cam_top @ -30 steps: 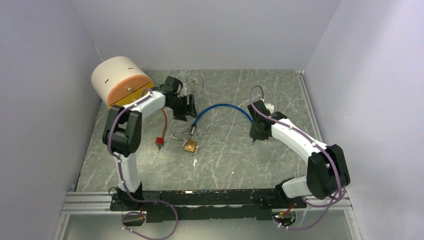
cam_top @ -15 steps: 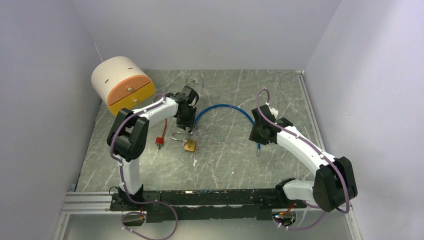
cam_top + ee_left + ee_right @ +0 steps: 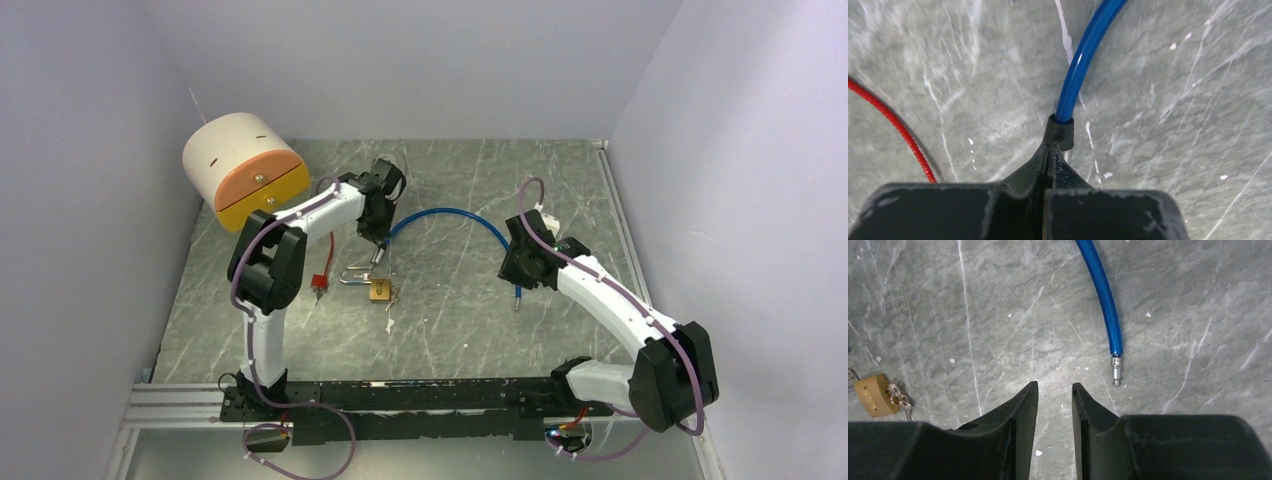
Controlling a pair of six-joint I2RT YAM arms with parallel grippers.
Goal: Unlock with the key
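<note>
Just beyond the padlock (image 3: 380, 291), left gripper (image 3: 1050, 148) is shut and empty over the blue cable (image 3: 1083, 60) end. Right gripper (image 3: 1054, 390), jaws slightly parted and empty, hangs well right of the padlock. Key (image 3: 901, 400) lies touching the padlock. I'd steady the padlock body first, then take the key squarely.

The top camera is fixed above and behind the arm bases, looking down and forward over the whole table (image 3: 460, 330) from afar. The left wrist camera looks past the left gripper (image 3: 1049, 149) at the surface from very near; the right wrist camera, past the right gripper (image 3: 1054, 387), from higher. All three share the blue cable (image 3: 450, 211); top and right wrist share the padlock (image 3: 380, 291)
</note>
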